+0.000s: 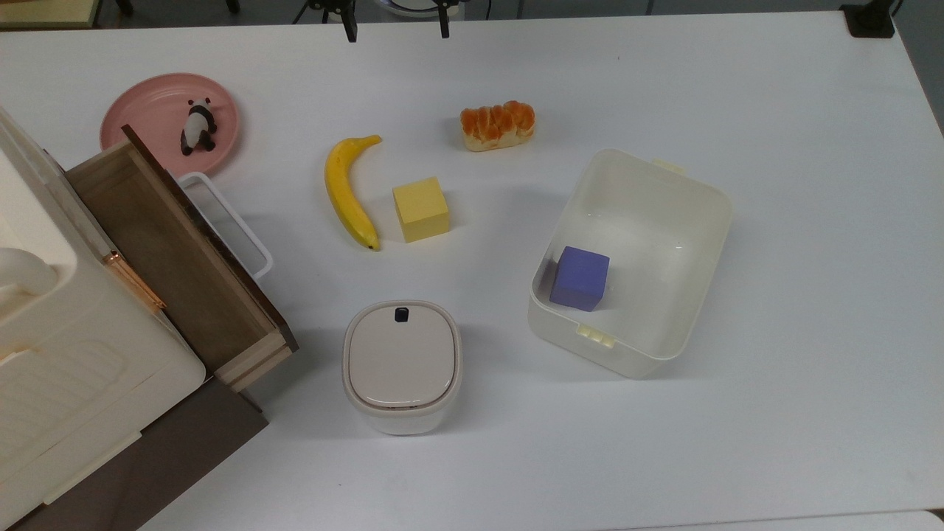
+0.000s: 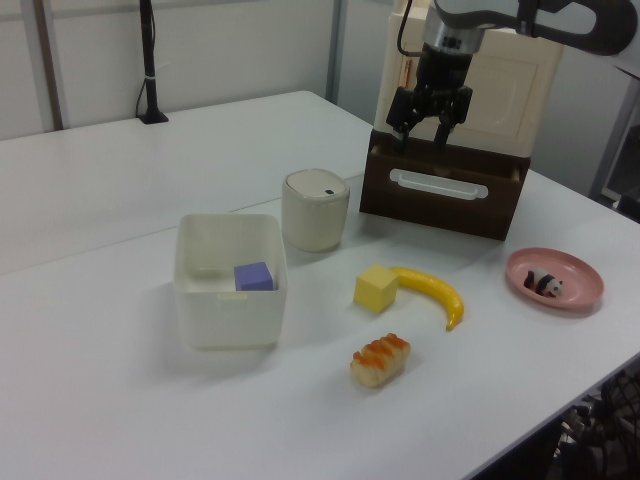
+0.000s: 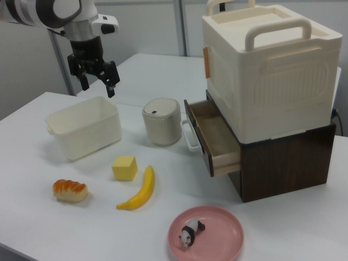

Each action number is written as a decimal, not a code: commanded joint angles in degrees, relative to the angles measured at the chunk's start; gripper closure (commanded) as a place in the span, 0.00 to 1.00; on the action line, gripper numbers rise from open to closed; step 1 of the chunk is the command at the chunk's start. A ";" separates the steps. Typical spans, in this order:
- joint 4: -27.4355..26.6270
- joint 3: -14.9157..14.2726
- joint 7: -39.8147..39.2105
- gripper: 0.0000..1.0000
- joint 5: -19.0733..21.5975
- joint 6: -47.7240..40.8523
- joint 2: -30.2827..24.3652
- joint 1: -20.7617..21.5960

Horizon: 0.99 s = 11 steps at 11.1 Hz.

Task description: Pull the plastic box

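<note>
Surface: white table [image 1: 774, 413] carrying every object; wall panels and a black stand behind it in the left view.
Hand: my gripper [image 3: 93, 77] hangs in the air with its two fingers spread and nothing between them, pointing down.
Plastic box: the cream-white plastic box [image 1: 689, 221] sits on the table well away from my fingers and, in the right view, slightly to their left; pale clip tabs show on its two short sides. I am well above the height of its rim and touch nothing.
Contents: a purple cube [image 1: 580, 278] rests loose on the box floor against one short wall.
Neighbours of the box: lidded bin [image 1: 402, 365] just beside it; yellow cube [image 1: 420, 209], banana [image 1: 346, 193] and bread roll [image 1: 498, 125] near its other sides.
Farther off: wooden drawer unit [image 3: 283, 157] with its drawer open, a ribbed storage container [image 3: 272, 65] stacked on it, and a pink plate [image 1: 147, 110] bearing a panda figure [image 1: 198, 127].
Step, as I judge it: approach only; the pull has not begun.
Risk 1: closing on too little of the smooth wall could let it slip free when dragged.
Risk 2: hooking one corner may swing the box into the bin.
Risk 3: a jerk would send the cube sliding.
</note>
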 commanded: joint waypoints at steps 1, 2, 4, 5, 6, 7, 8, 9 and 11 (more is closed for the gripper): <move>1.01 -0.37 -1.93 0.00 0.67 -1.43 0.18 -0.36; 1.01 -0.28 -1.85 0.00 0.67 -1.34 0.44 -0.36; 1.01 -0.28 -1.24 0.00 0.84 -1.34 0.54 -0.36; 1.01 -0.10 -0.97 0.00 0.93 -1.34 0.45 -0.27; 1.01 -0.02 -0.97 0.00 0.93 -1.34 0.36 -0.27; 1.01 0.16 -0.97 0.00 0.58 -1.42 0.36 -0.27; 1.01 0.25 -0.80 0.00 0.84 -1.42 0.36 -0.27; 1.01 0.25 -0.80 0.00 1.54 -1.69 0.27 -0.27; 1.01 0.34 -0.79 0.00 1.28 -1.60 0.18 -0.27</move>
